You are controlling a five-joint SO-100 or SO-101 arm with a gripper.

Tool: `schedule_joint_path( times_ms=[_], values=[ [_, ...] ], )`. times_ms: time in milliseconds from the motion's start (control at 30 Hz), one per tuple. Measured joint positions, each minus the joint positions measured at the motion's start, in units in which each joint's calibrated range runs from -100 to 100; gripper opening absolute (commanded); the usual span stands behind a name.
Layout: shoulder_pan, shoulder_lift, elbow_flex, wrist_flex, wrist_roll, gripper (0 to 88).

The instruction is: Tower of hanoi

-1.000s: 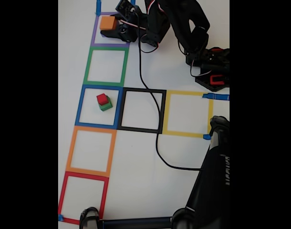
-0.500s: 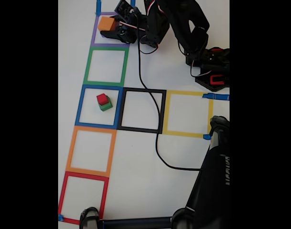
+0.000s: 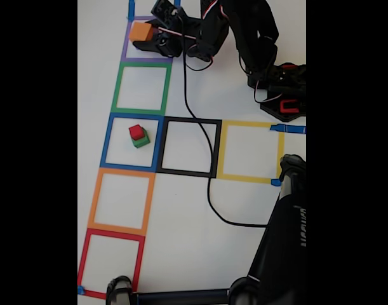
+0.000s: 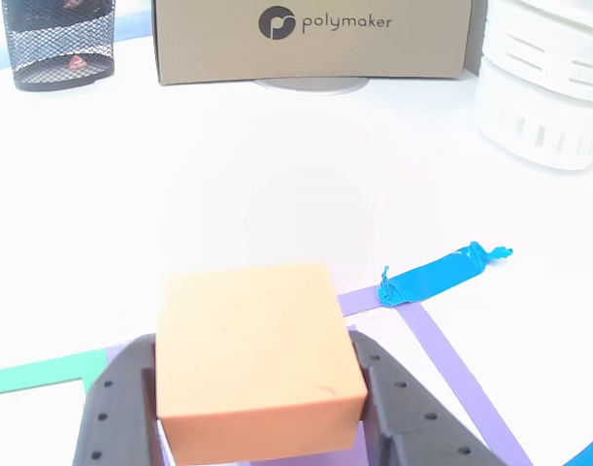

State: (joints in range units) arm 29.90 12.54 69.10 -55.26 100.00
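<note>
White table surface: gripper clamps orange cube over purple square.

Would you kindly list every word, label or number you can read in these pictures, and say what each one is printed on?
"polymaker", with a round logo mark to its left: printed on the front of the cardboard box at the back of the table in the other view.
White lettering on the black stand at the lower right of the fixed view: too blurred to read.
</note>
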Motion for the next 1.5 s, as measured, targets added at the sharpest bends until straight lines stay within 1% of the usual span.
schedule_joint_path(
  times_ms=[167,200,400,433,567,733,833,967,1100,1233,1333,1367,1467,1500],
  values=[
    [-0.7,-8.78,3.45,5.88,0.0,11.5],
    [-1.17,-10.55,4.25,7.17,-0.72,11.6],
    [-3.98,-23.39,6.73,17.09,0.0,11.0],
    [-4.45,-25.75,6.82,19.43,-0.72,11.1],
    [-6.67,-36.22,6.82,30.87,0.0,11.1],
    [-9.13,-48.21,3.19,49.33,0.0,10.9],
    [-9.48,-53.44,-3.72,63.04,-0.36,11.0],
    [-13.11,-56.31,-18.33,84.48,0.0,10.8],
    [-15.45,-54.79,-40.64,109.79,0.0,10.4],
    [-18.14,-50.06,-63.57,131.72,0.0,10.5],
    [-19.89,-49.56,-74.63,141.31,0.0,10.5],
    [-21.42,-49.73,-76.32,142.93,0.0,10.4],
    [-21.42,-50.06,-78.88,146.23,0.0,9.9],
    [-22.24,-50.15,-79.5,147.44,-0.72,9.6]
  ],
)
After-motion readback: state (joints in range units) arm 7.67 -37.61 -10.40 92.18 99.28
